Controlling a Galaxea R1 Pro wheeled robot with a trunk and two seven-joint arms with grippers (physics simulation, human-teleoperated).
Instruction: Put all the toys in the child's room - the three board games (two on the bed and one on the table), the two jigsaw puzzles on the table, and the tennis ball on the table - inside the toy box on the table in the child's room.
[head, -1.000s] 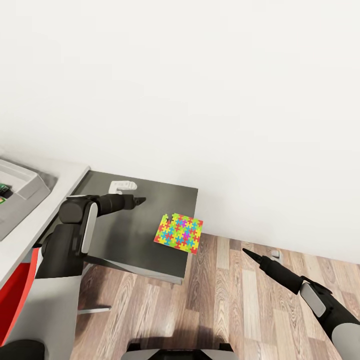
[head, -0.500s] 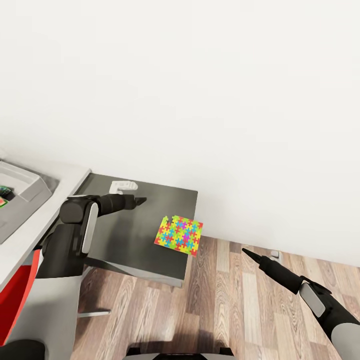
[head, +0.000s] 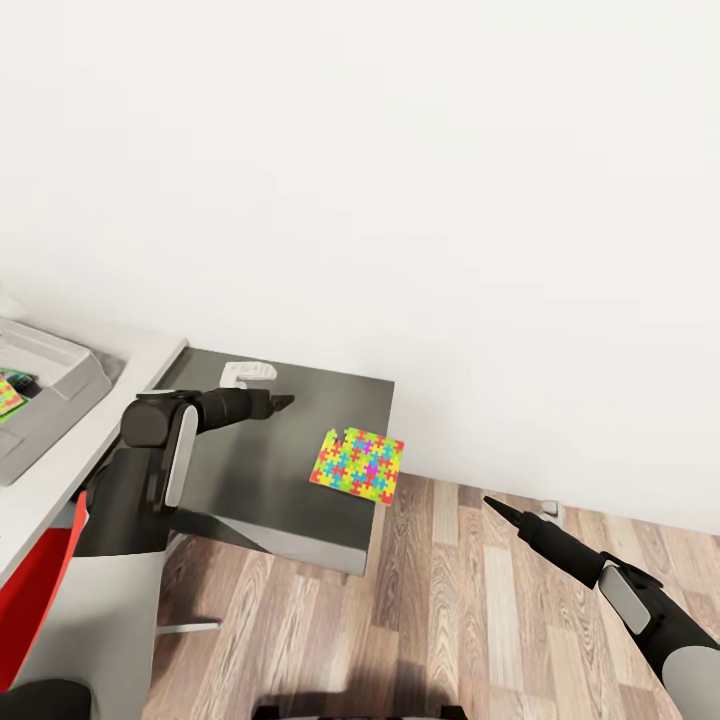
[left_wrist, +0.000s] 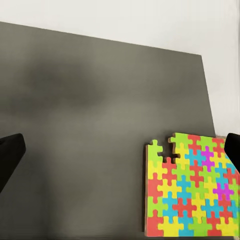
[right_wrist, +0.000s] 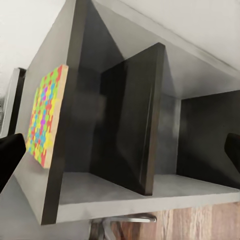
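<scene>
On the dark cabinet top (head: 250, 460), just ahead of the left gripper (head: 283, 402) and off to its right, lies a jigsaw puzzle (head: 358, 465), flat, with one corner jutting past the cabinet's edge over the wood floor (head: 440, 610). The left wrist view shows the same puzzle (left_wrist: 192, 187) between and beyond the two dark fingertips, which stand wide apart at the picture's edges, so that gripper is spread and holds nothing. The toy box (head: 45, 385) sits well behind the left arm on the pale table (head: 60, 470), with what looks like a second puzzle panel already inside; too little of it shows to be sure.

The step in hand looks like the pickup of this remaining puzzle. The next move calls for carrying the left gripper forward and to its right, down onto the panel; since the panel is thin and flat, gripping it at the overhanging corner seems the likeliest way to get a finger beneath it.

The left arm is bent at the elbow, forearm level over the cabinet, fingers pointing to the right along the wall (head: 420, 180). The right gripper (head: 492, 503) hangs out over the floor, well clear of the puzzle, pointing up toward the cabinet's side; its fingertips also sit far apart in its wrist view, open and empty, facing the cabinet's shelves (right_wrist: 150, 185).
</scene>
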